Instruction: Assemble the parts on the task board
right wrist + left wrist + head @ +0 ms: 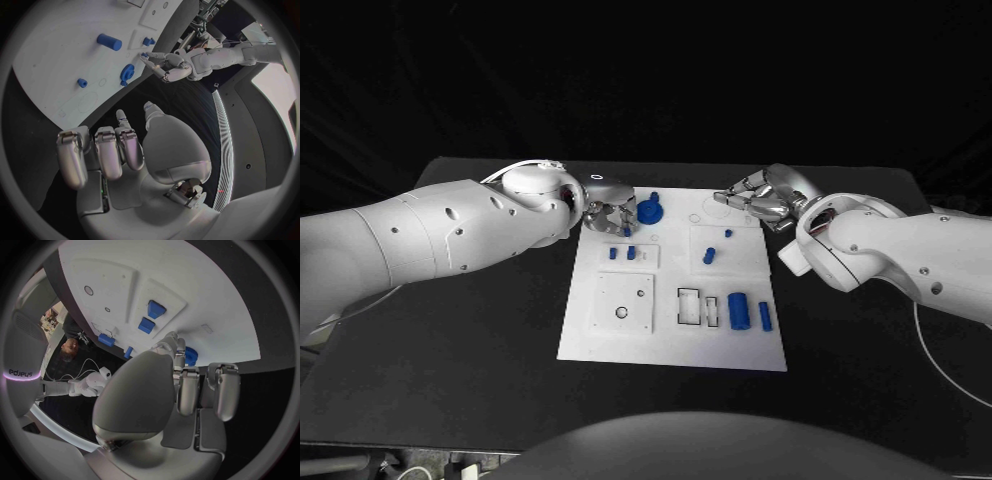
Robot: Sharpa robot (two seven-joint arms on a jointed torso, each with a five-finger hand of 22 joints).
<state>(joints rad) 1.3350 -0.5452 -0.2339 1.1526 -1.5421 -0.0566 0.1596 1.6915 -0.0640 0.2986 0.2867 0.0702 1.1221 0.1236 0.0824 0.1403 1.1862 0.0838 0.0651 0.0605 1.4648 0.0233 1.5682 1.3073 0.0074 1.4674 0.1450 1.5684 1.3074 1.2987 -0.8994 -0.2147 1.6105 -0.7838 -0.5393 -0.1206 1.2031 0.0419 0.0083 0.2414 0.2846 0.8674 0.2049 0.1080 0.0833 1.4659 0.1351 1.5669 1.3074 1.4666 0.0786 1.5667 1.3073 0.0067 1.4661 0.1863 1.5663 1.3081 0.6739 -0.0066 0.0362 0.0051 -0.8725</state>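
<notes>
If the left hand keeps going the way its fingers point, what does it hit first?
Probably the small blue peg: the left hand's fingertips sit right beside it. Depth is unclear; they may already touch.

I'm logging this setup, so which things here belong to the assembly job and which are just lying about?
Job:
white task board
blue gear-shaped part
large blue cylinder part
slim blue bar part
small blue pegs
left hand
right hand

Lying about:
black table

"sharpa" wordmark, mirrored, on white robot arm [25,371].
</notes>
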